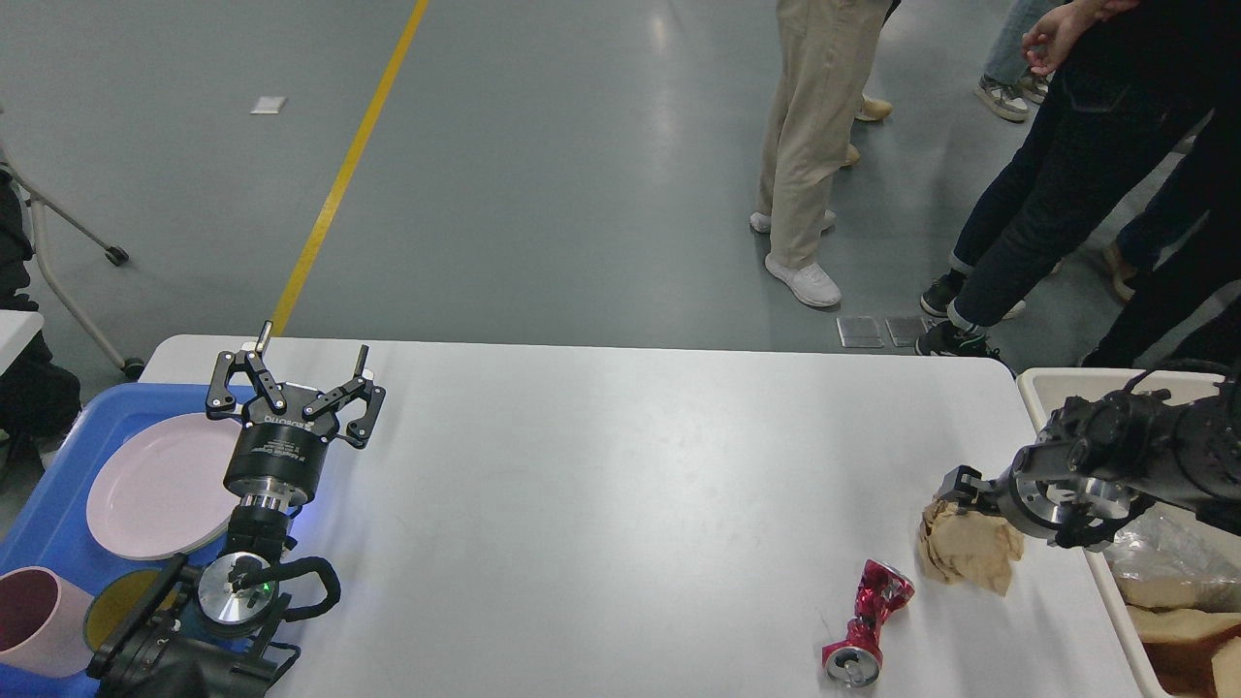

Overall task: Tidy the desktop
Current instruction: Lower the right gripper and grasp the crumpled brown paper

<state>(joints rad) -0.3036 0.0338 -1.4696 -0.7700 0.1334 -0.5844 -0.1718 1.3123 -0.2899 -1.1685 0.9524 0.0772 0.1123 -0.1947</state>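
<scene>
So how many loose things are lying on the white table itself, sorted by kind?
Crushed red can: 1
Crumpled brown paper: 1, at the right end effector
Total on the desktop: 2

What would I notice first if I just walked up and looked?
Probably the shiny red crushed can lying on the white desktop near the front right. Next to it, the right gripper touches a crumpled brown paper wad. On the left, the left gripper stands with jaws spread beside a pink plate.
</scene>
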